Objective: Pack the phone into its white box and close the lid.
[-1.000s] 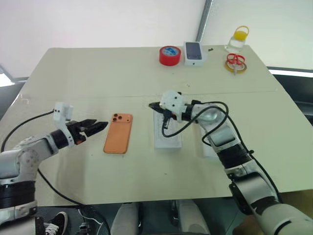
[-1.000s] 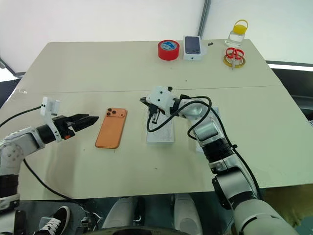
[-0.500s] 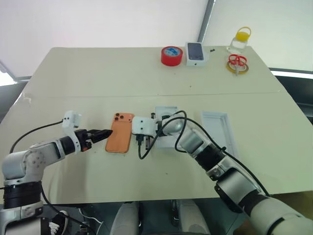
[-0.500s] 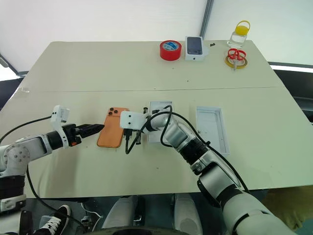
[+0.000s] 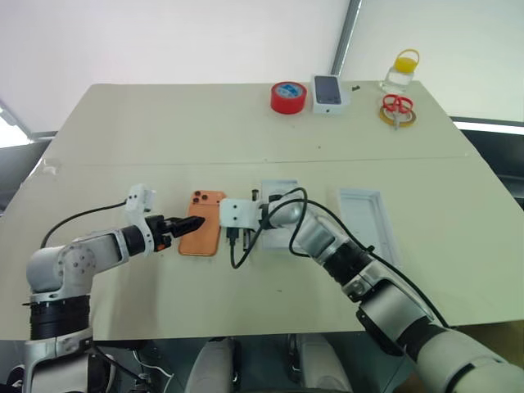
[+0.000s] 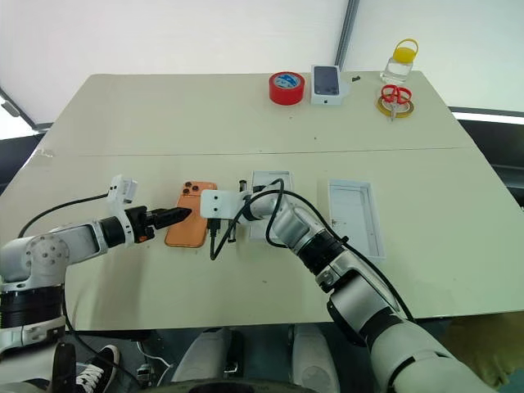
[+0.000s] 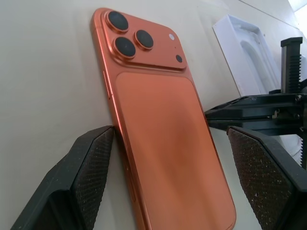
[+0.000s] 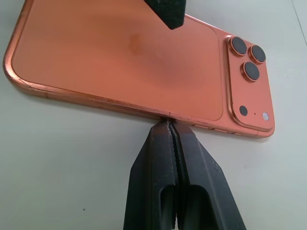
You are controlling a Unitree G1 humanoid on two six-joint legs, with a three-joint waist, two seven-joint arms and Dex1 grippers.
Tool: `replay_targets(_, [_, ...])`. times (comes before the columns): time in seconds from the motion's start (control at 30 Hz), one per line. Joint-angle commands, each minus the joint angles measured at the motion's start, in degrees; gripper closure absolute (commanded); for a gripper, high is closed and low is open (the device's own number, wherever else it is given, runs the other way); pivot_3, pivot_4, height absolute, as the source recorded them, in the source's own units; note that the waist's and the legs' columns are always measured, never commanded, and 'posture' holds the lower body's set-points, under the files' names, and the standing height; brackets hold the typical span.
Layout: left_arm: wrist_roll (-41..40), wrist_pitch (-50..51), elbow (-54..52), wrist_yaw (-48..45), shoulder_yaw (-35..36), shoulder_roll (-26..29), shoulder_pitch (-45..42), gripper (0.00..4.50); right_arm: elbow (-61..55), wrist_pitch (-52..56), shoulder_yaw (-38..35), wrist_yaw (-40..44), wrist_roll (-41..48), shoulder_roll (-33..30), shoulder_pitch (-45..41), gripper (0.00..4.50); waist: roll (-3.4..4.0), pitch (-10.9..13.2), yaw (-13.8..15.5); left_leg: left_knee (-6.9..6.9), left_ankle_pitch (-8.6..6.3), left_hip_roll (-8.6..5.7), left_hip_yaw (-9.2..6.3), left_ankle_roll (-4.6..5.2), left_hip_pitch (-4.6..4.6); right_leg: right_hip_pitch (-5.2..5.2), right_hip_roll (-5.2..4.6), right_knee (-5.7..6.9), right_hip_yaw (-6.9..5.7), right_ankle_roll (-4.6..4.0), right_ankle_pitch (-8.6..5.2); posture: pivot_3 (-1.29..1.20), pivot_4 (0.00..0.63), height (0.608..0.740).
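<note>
Moved: both arms have come in on the phone (image 5: 203, 233) since a second ago; the right pincer (image 8: 171, 125), then above the white tray, now sits at the phone's right long edge, and the left pincer (image 7: 168, 167) has slid up to its left side.
Phone: face down on the counter (image 5: 164, 131), camera bump at its 12 o'clock end, lying flat near the middle of the counter.
Left pincer: wide, one black pad on each side of the phone's near end (the left pad (image 7: 93, 163) just beside the left edge; I cannot tell if it touches).
Right pincer: pressed together, holding nothing, tip at the phone's long edge.
White tray (image 5: 278, 214): at 3 o'clock of the phone, partly behind the right arm.
White box (image 5: 366, 225): open, further out at 3 o'clock, well apart from the phone.
Far edge, toward 12 to 1 o'clock: red tape roll (image 5: 286, 97), small box picturing a dark phone (image 5: 328, 94), red scissors (image 5: 397, 106), yellow-capped bottle (image 5: 402, 70).
</note>
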Motion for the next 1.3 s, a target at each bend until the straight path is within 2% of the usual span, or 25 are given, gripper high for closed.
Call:
replay_targets(0.03, [-3.35,5.49,1.13,0.93,-1.61,-4.5,-1.39,0.53,-0.14,-0.44,-0.64,-0.68,-0.29,0.42,-0.29,4.45,-0.01,-0.01,0.07,0.01,0.0,-0.03,-0.01,0.0,0.0,0.02,-0.02,0.0,0.0,0.01,0.01,0.0,0.15,0.739])
replay_targets(0.17, [-4.64,8.07,2.04,2.52,1.9,-6.58,-3.99,0.53,-0.72,-0.06,-0.72,-0.89,-0.2,0.53,0.19,4.45,-0.01,-0.01,-0.11,0.01,0.0,-0.05,-0.02,0.0,-0.01,0.03,-0.03,0.0,-0.01,0.09,0.05,0.0,0.15,0.739])
replay_targets(0.4, [-5.37,9.06,3.93,3.21,6.01,-5.25,-4.29,0.53,-0.67,-0.06,-0.84,-1.22,-0.2,0.3,0.34,4.45,-0.02,0.0,-0.47,0.0,0.0,-0.02,-0.02,0.0,-0.02,-0.02,0.0,0.0,0.0,0.11,0.05,0.0,0.15,0.739])
replay_targets(0.8, [-8.5,10.22,5.32,5.71,10.09,-6.48,-5.06,0.53,-0.34,-0.55,-0.48,-1.38,-0.46,0.45,0.33,4.45,-0.04,0.02,-0.65,-0.1,0.0,0.02,0.0,-0.02,-0.03,-0.1,0.01,-0.03,0.01,0.12,0.06,0.0,0.15,0.739])
replay_targets(0.83, [-8.57,10.15,5.46,6.07,10.2,-6.5,-5.22,1.07,-0.25,-0.73,-0.42,-1.44,-0.58,0.35,0.32,4.5,-0.04,0.02,-0.65,-0.11,0.0,0.02,0.0,-0.02,-0.03,-0.1,0.01,-0.03,0.01,0.11,0.06,0.0,0.15,0.739])
replay_targets(0.87, [-8.85,10.2,5.59,6.23,10.38,-6.54,-5.32,1.33,-0.24,-0.78,-0.39,-1.44,-0.63,0.31,0.32,4.5,-0.04,0.02,-0.64,-0.11,0.0,0.02,0.0,-0.02,-0.03,-0.11,0.01,-0.03,0.01,0.11,0.06,0.0,0.15,0.739])
replay_targets(0.97, [-9.21,10.35,5.45,6.5,10.18,-6.36,-4.93,2.73,-0.23,-0.71,-0.5,-1.39,-0.52,0.36,0.3,4.5,-0.07,0.04,-0.62,-0.12,0.01,0.02,0.0,-0.03,-0.04,-0.12,0.0,-0.04,0.01,0.11,0.05,0.0,0.15,0.739])
replay_targets(1.13, [-8.94,10.42,5.8,6.59,10.32,-5.99,-3.73,2.73,-0.38,-0.61,-0.53,-1.55,-0.53,0.48,0.36,4.5,-0.08,0.06,-0.64,-0.17,0.02,0.02,0.01,-0.04,-0.04,-0.14,0.0,-0.05,0.01,0.11,0.06,0.0,0.15,0.739])
replay_targets(1.23, [-9.27,10.8,6.43,7.33,11.21,-6.42,-4.06,3.59,-0.55,-0.6,-0.6,-1.58,-0.42,0.51,0.47,4.5,-0.12,0.08,-0.62,-0.23,0.05,0.02,0.01,-0.1,-0.04,-0.17,-0.01,-0.06,0.01,0.1,0.06,0.0,0.15,0.739])
replay_targets(1.3, [-9.86,11.16,6.76,7.93,11.92,-6.86,-4.24,4.46,-0.8,-0.72,-0.78,-1.5,-0.16,0.48,0.55,4.5,-0.15,0.06,-0.55,-0.29,0.07,0.02,0.0,-0.12,-0.03,-0.16,-0.02,-0.08,0.01,0.1,0.06,0.0,0.15,0.739])
